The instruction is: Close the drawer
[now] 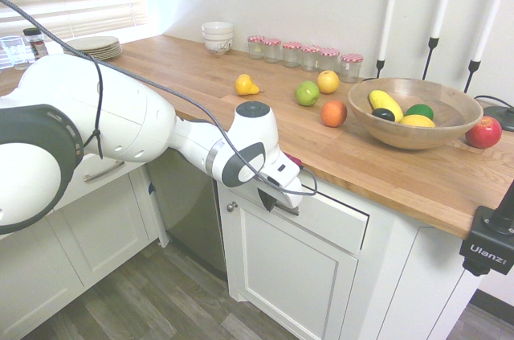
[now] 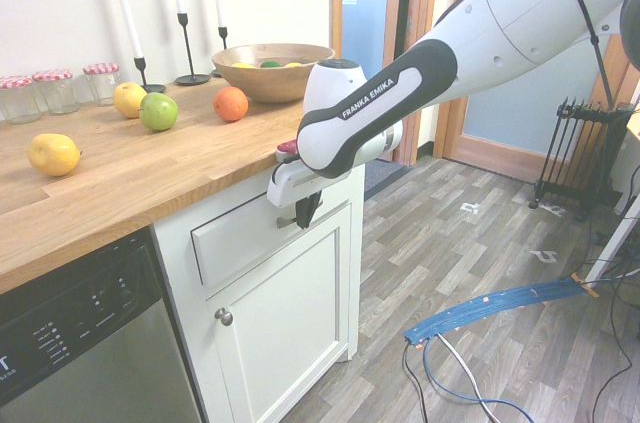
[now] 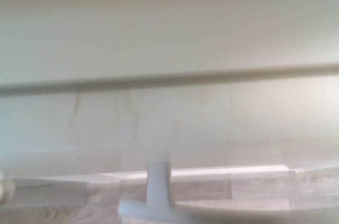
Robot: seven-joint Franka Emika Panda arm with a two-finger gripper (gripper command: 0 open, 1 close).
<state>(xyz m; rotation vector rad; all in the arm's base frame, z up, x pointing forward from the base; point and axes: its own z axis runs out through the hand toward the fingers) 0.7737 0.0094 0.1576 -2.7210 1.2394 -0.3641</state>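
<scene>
Blurred close-up of the drawer (image 3: 169,33) front

Its white panel fills most of the view; a dark line crosses it, the silver handle (image 3: 153,197) below, over grey wood floor (image 3: 254,195).

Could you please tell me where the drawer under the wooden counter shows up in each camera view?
First exterior view: drawer, white front, lower centre, right of the gripper.
Second exterior view: left of centre, behind the gripper.
Wrist view: its blurred white front fills the upper frame.
Shared landmark: the orange on the counter, seen in both exterior views.
</scene>
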